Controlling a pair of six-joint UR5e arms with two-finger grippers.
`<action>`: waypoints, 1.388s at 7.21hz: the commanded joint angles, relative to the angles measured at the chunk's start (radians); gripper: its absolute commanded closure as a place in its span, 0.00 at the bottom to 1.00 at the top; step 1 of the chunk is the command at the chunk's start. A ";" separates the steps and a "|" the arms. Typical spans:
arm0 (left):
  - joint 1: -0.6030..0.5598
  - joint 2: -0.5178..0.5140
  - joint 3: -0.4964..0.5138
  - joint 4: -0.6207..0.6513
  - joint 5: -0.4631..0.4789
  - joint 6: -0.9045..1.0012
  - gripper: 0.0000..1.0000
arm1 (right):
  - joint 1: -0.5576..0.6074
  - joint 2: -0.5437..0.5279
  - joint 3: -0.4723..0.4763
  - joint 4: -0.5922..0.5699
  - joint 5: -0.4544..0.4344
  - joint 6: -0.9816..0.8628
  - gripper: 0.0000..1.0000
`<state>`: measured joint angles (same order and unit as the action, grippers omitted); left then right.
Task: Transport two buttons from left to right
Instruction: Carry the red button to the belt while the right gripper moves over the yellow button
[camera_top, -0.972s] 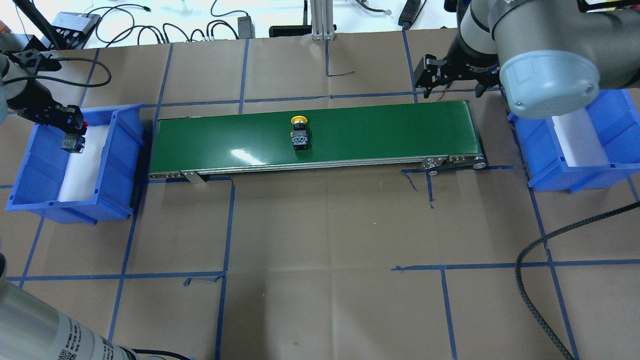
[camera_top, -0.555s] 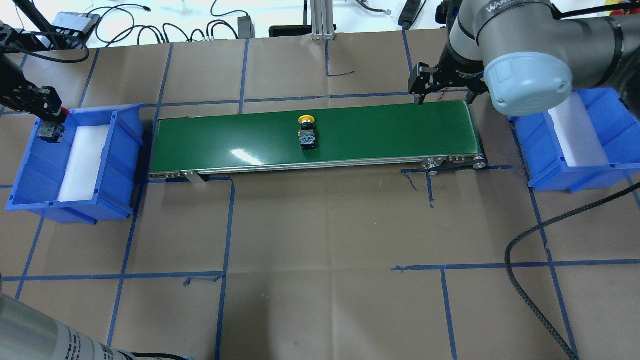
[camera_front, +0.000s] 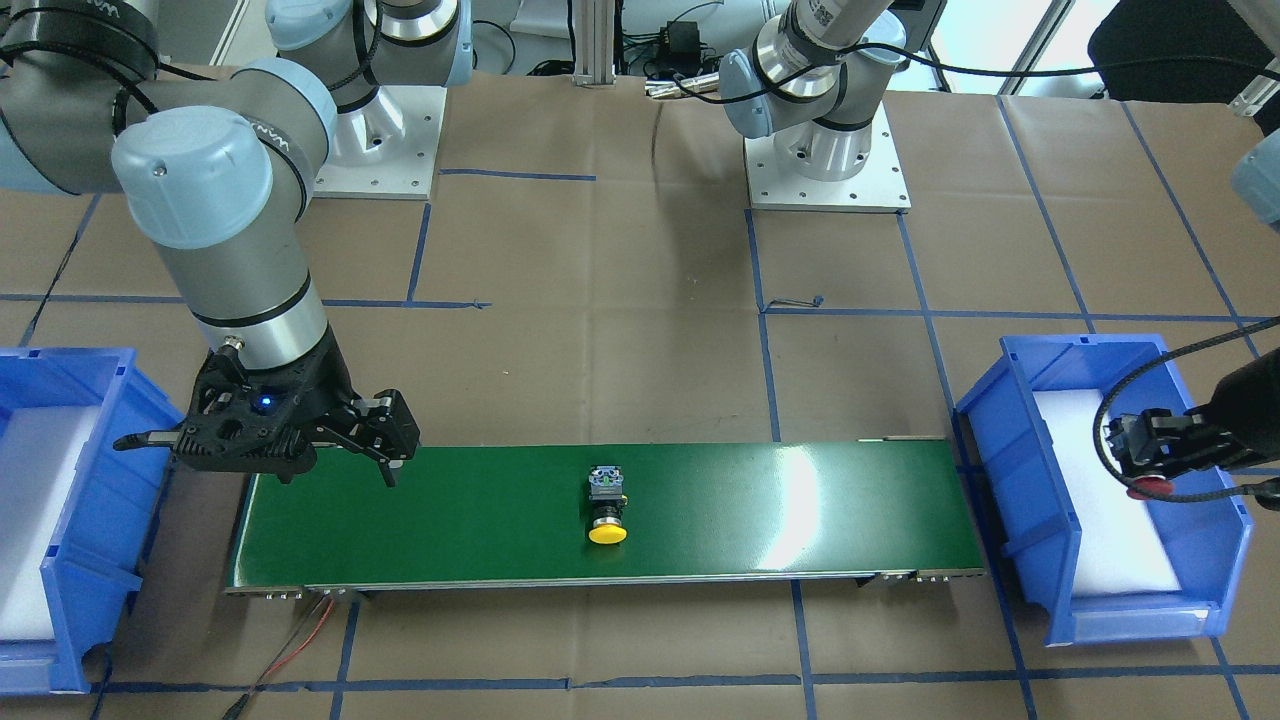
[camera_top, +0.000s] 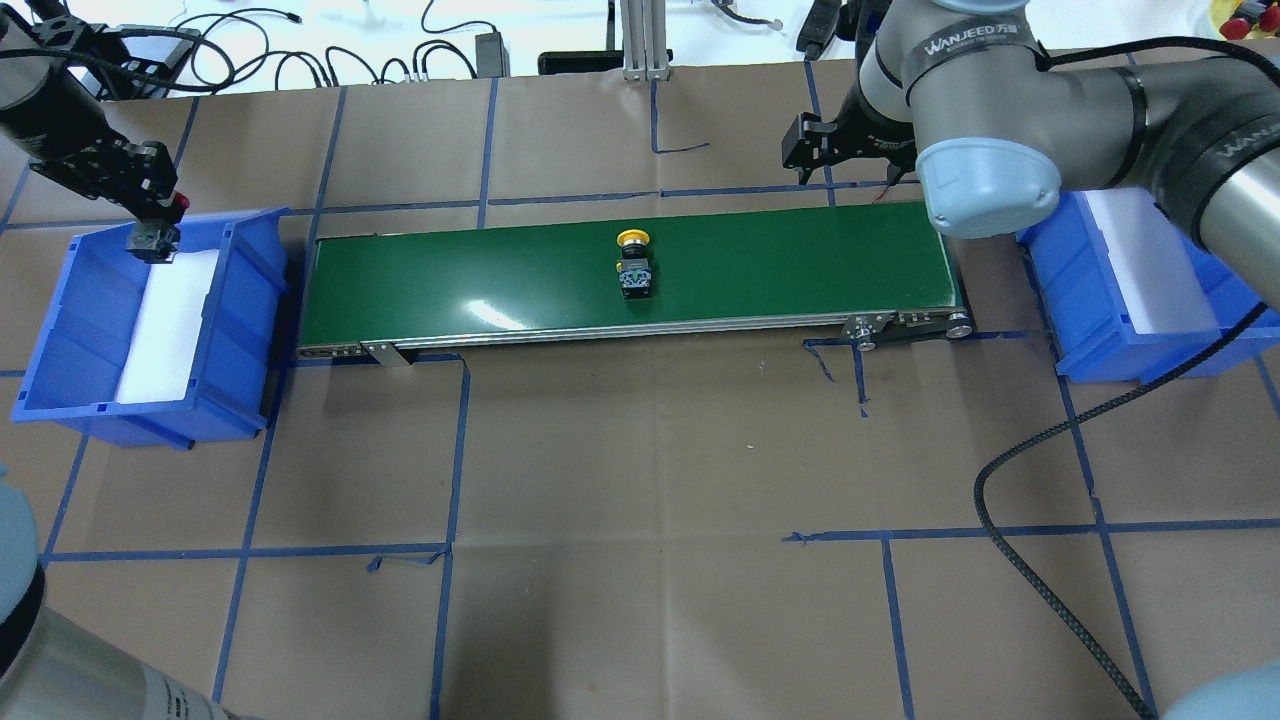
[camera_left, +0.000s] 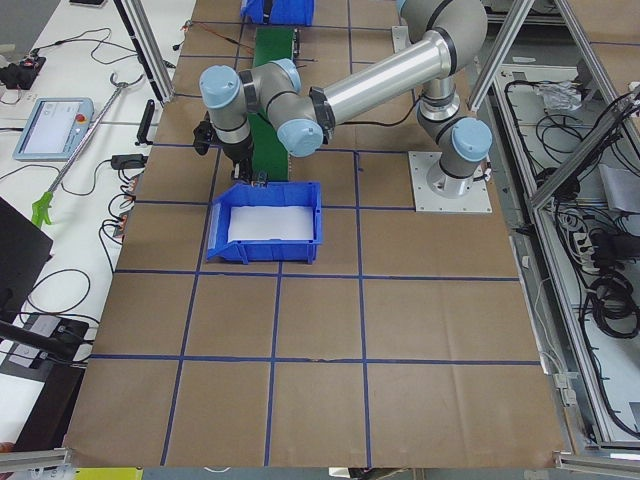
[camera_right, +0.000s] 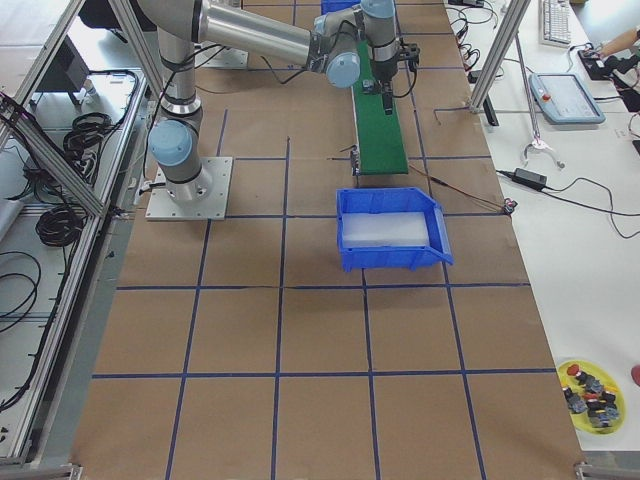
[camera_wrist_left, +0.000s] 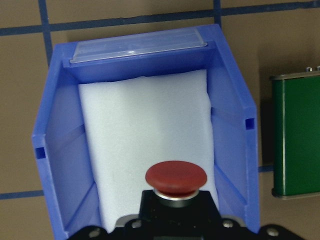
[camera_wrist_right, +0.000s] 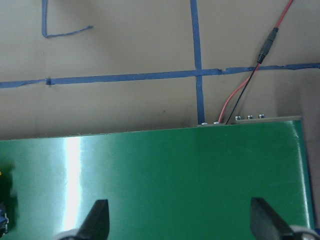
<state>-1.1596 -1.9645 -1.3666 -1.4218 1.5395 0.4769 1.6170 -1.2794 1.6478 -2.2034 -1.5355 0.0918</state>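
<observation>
Green belt (camera_top: 780, 262) runs across the middle of the table between two blue bins, and the yellow button (camera_top: 635, 262) lies on its side about halfway along it, with its cap pointing away from the robot.

Over on the robot's left, the left gripper (camera_top: 155, 220) is clamped on the dark body of the red button (camera_wrist_left: 176, 179). It holds the button in the air over the white foam pad (camera_wrist_left: 145, 140) that lines the left bin (camera_top: 245, 320), near that bin's far end. The cap sticks out past the fingers.

The right gripper (camera_wrist_right: 180, 220) hangs over the right end of the belt, near its far edge. Its two fingers (camera_wrist_right: 97, 217) are spread wide, well apart from the yellow button. The right bin (camera_top: 1095, 335), lined with foam too, sits just beyond that end of the belt.
</observation>
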 joint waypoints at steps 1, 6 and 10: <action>-0.118 0.012 -0.014 -0.002 -0.004 -0.186 0.95 | 0.006 0.023 0.003 -0.063 0.014 -0.010 0.00; -0.281 0.001 -0.093 0.062 0.002 -0.434 0.95 | 0.009 0.050 0.010 -0.067 0.077 0.003 0.00; -0.269 -0.002 -0.238 0.265 0.004 -0.397 0.94 | 0.009 0.078 0.009 -0.076 0.077 -0.003 0.00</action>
<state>-1.4304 -1.9651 -1.5604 -1.2247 1.5431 0.0676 1.6260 -1.2040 1.6569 -2.2792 -1.4590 0.0907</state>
